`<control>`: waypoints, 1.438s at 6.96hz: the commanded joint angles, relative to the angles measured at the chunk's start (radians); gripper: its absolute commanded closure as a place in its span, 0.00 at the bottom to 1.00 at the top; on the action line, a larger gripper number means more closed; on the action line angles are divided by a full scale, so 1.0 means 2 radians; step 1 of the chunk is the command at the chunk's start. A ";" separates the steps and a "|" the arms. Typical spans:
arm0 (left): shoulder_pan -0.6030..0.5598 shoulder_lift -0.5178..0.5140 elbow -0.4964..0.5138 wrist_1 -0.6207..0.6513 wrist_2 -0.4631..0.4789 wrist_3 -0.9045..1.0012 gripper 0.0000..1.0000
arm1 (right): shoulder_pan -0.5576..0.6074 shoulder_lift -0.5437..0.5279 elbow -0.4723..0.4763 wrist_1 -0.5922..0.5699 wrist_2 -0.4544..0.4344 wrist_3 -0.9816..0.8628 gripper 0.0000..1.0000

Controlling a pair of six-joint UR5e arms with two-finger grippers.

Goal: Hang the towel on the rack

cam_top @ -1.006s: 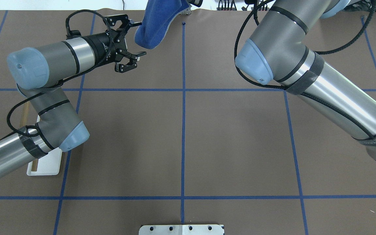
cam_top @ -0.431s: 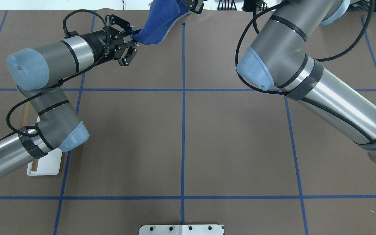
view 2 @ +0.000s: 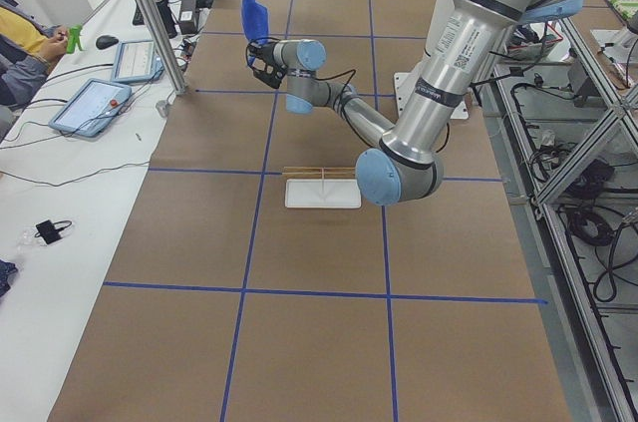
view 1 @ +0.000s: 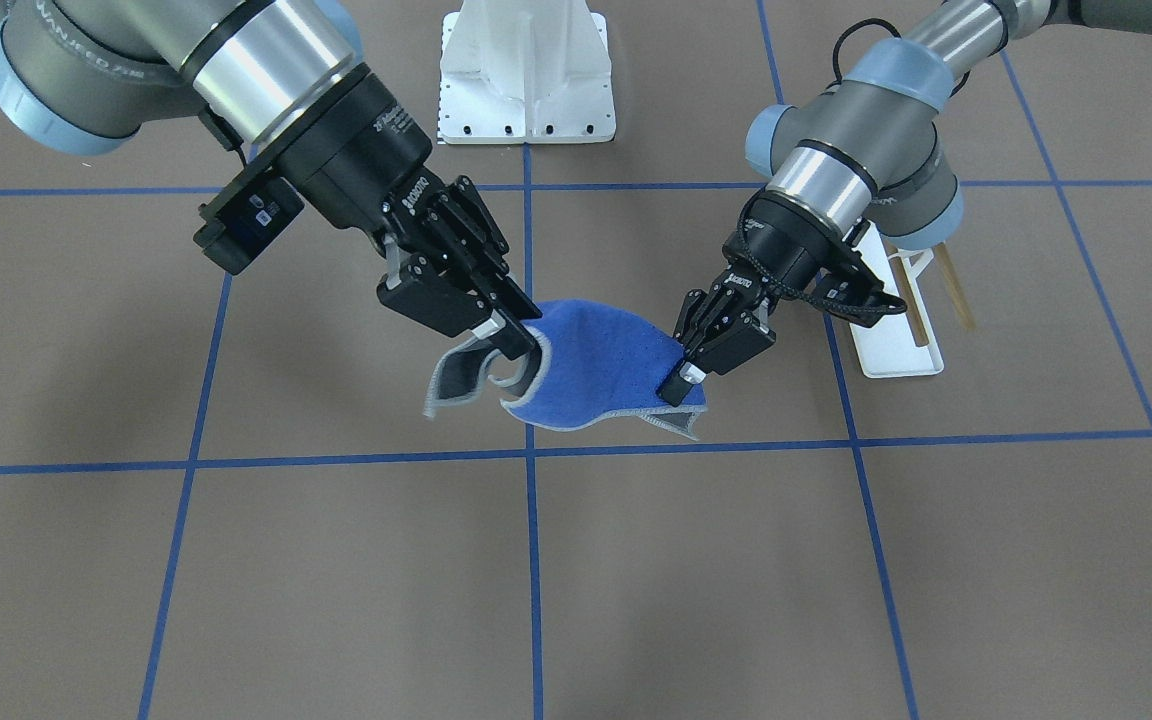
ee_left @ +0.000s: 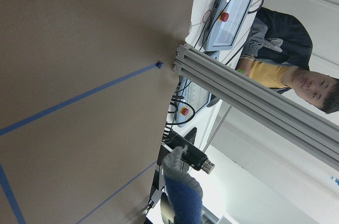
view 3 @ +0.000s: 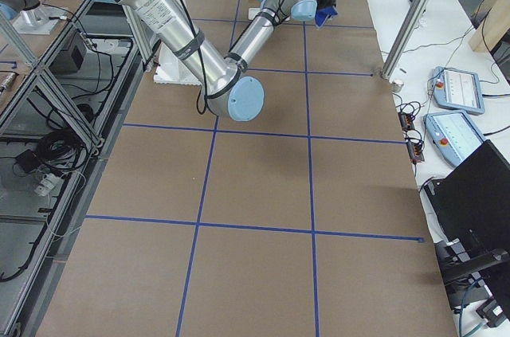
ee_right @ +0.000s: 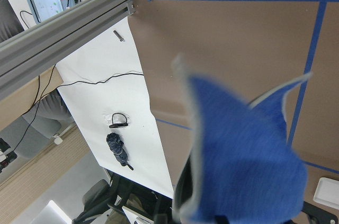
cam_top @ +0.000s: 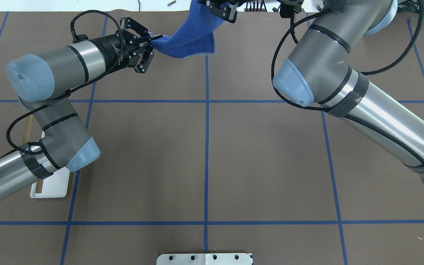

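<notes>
The royal-blue towel (view 1: pixel 601 370) with its grey edge hangs in the air, stretched between both grippers above the far middle of the table. My left gripper (view 1: pixel 686 382) is shut on one corner; it also shows in the overhead view (cam_top: pixel 154 39). My right gripper (view 1: pixel 526 345) is letting go of the opposite edge, where a grey flap curls down. In the overhead view the towel (cam_top: pixel 193 36) spans from the left gripper to the right gripper (cam_top: pixel 222 9). The rack (view 1: pixel 898 335), a white tray with wooden rods, stands beside the left arm, mostly hidden under it in the overhead view (cam_top: pixel 52 186).
A large white bolted pedestal (view 1: pixel 526 75) stands at the robot's edge of the table. Blue tape lines grid the brown table (cam_top: pixel 263 162). An operator's face (ee_left: pixel 312 83), tablets and an aluminium post lie beyond the far edge.
My left gripper, open beside the hanging towel a second ago, has shut on its corner. My right gripper has begun to open, letting go of the towel.
</notes>
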 commanded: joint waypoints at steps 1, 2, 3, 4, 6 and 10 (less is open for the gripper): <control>0.000 0.002 -0.004 0.001 -0.001 0.086 1.00 | 0.003 -0.057 0.041 0.016 0.002 -0.062 0.00; 0.001 0.007 -0.007 0.001 -0.002 0.132 1.00 | 0.006 -0.071 0.049 0.015 0.005 -0.070 0.00; 0.002 0.033 -0.024 0.003 0.000 0.212 1.00 | 0.017 -0.087 0.049 0.014 0.013 -0.087 0.00; 0.002 0.065 -0.054 0.008 -0.011 0.310 1.00 | 0.020 -0.111 0.058 0.012 0.024 -0.139 0.00; 0.001 0.130 -0.104 0.008 -0.020 0.405 1.00 | 0.023 -0.137 0.068 0.009 0.025 -0.231 0.00; 0.000 0.380 -0.185 -0.116 -0.018 0.466 1.00 | 0.023 -0.163 0.065 0.010 0.021 -0.293 0.00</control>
